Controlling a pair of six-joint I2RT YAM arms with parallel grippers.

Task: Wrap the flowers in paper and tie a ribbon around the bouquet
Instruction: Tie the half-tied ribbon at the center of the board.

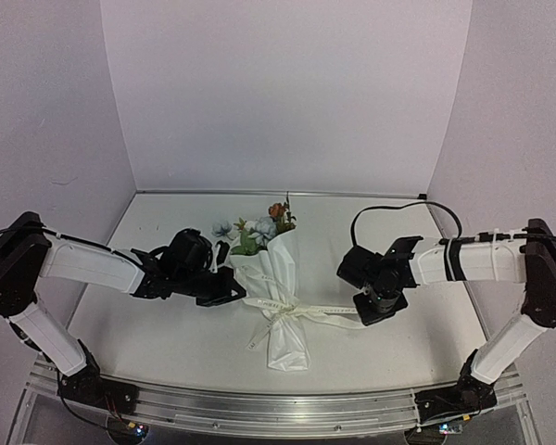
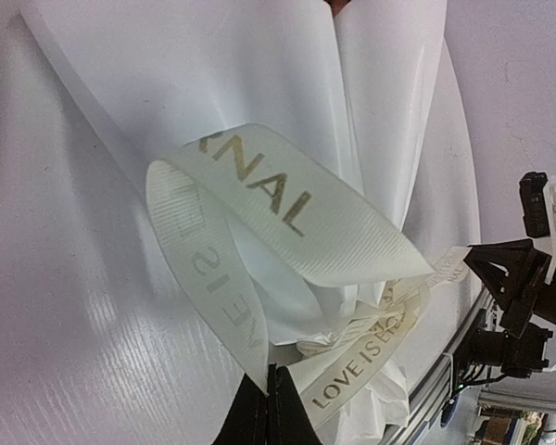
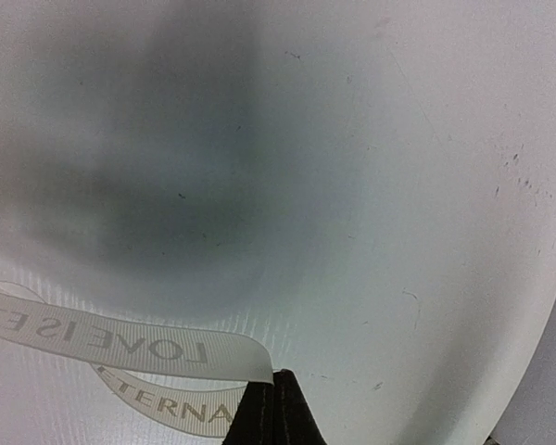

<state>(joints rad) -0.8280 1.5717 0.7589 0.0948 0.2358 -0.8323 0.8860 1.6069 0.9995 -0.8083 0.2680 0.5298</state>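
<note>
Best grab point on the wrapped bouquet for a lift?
Probably the cinched waist where the ribbon ties the paper: narrowest, firmest part. Come from above, jaws across its long axis; the paper flares either side and the flowers at the far end would crush.

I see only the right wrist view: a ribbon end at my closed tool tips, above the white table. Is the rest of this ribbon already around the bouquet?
Observer: Yes. In the top view the ribbon goes around the narrow lower part of the paper and runs on to the right tool.
Operator: Are the flowers inside the paper?
Observer: Yes, the flowers stick out of its far, open end.
Operator: And where is the left tool?
Observer: The left tool is shut on a loop of the ribbon, close beside the wrap.
</note>
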